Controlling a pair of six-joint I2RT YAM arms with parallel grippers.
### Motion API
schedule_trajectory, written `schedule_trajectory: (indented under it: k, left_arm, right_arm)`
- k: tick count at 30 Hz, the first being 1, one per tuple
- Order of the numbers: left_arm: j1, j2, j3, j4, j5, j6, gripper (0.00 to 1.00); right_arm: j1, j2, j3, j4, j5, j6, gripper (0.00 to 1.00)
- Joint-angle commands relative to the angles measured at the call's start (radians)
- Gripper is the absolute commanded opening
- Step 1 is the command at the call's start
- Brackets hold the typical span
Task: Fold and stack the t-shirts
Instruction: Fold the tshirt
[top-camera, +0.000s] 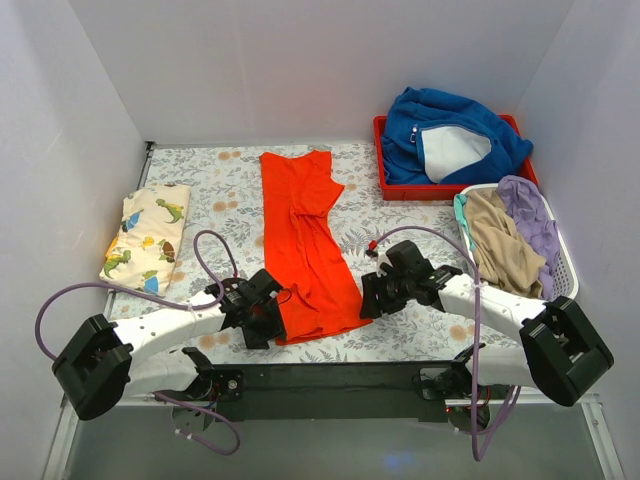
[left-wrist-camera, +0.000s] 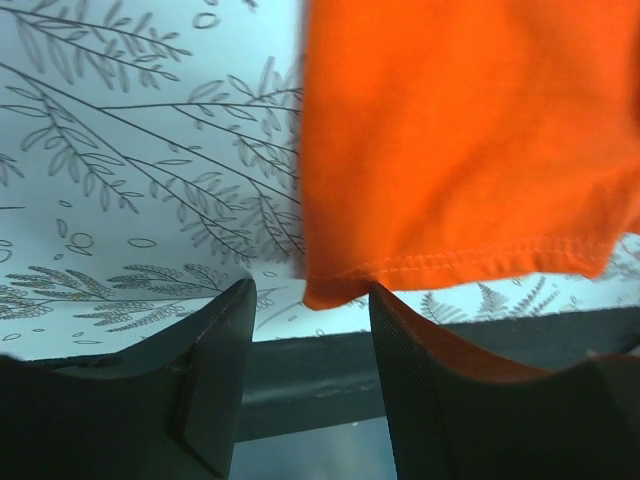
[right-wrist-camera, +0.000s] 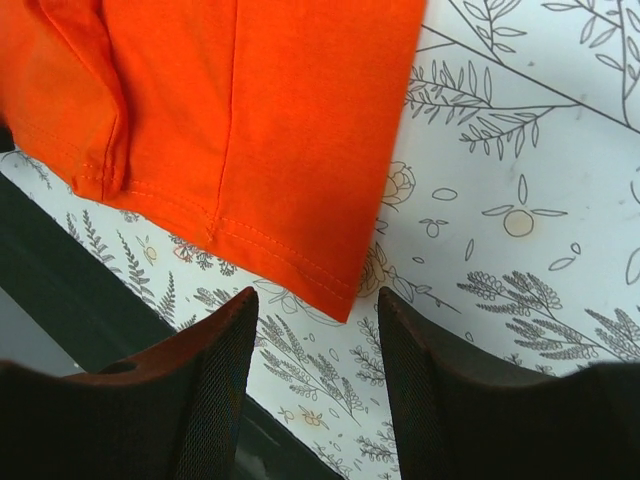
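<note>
Bright, even, diffuse light fills the top view. The white walls (top-camera: 300, 60) carry no hard shadow, and only soft, faint shadows lie on the tabletop (top-camera: 230, 190) beneath the arms. A pale bluish sheen sits on the glossy near ledge (top-camera: 400, 458). The orange-red t-shirt (top-camera: 305, 240) is heavily saturated in every view. In the left wrist view the leaf print looks slightly soft, the shirt's left edge is smeared, and the left gripper (left-wrist-camera: 312, 300) is dark and out of focus. The right wrist view is sharper: hem stitching reads clearly, and the right gripper (right-wrist-camera: 318, 305) is dim, its pad texture just showing.
</note>
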Motion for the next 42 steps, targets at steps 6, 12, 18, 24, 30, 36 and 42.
schedule_trajectory:
  k: [6,12,18,24,30,36,42]
  left_arm:
    - [-0.014,0.023,-0.043,0.065,-0.104,-0.083,0.48]
    - [-0.014,0.022,-0.059,0.089,-0.138,-0.082,0.48]
    - [-0.016,0.037,-0.086,0.127,-0.158,-0.079,0.47]
    - [-0.014,0.046,-0.108,0.164,-0.177,-0.080,0.29]
    - [-0.014,0.043,-0.105,0.164,-0.171,-0.067,0.00]
    - [-0.017,-0.071,-0.031,0.068,-0.069,-0.016,0.00]
    - [-0.022,-0.130,0.078,-0.146,0.033,0.016,0.00]
  right_arm:
    - [-0.001,0.087,-0.001,0.124,-0.108,0.036,0.58]
    - [0.000,0.147,-0.008,0.143,-0.143,0.059,0.55]
    - [0.002,0.172,-0.027,0.175,-0.154,0.076,0.35]
    - [0.002,0.170,-0.031,0.184,-0.144,0.074,0.24]
    - [0.003,0.152,-0.037,0.184,-0.141,0.082,0.11]
    - [0.014,0.052,-0.071,0.157,-0.166,0.123,0.01]
    - [0.087,-0.118,-0.105,0.055,-0.123,0.203,0.01]
